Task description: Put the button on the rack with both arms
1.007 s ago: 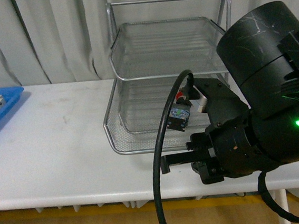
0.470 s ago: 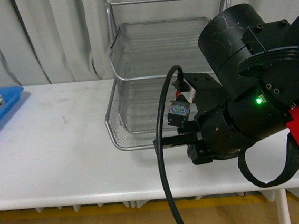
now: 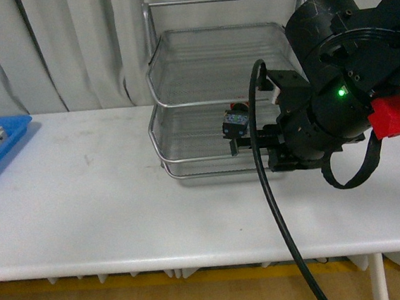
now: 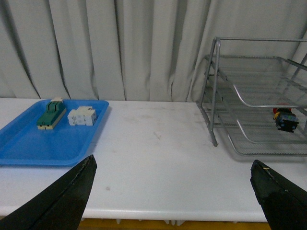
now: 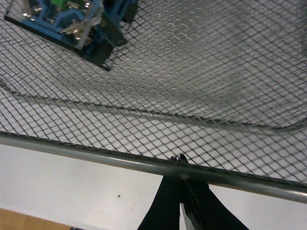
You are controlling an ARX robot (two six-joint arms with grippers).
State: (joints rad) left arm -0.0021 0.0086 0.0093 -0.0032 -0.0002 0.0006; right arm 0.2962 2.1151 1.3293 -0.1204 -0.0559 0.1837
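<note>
A second ago the small red-capped push-button switch [image 5: 72, 24] already lay on the pulled-out tray of the silver three-tier wire-mesh rack [image 3: 182, 109]. It still lies on the mesh of a lower tier, though I cannot tell which. The right tool is apart from it, pinched almost closed on the front rail, moving the tray back in. The placing looks done. The left tool [image 4: 172, 163] gapes wide and empty over the white bench [image 4: 153, 158].
</note>
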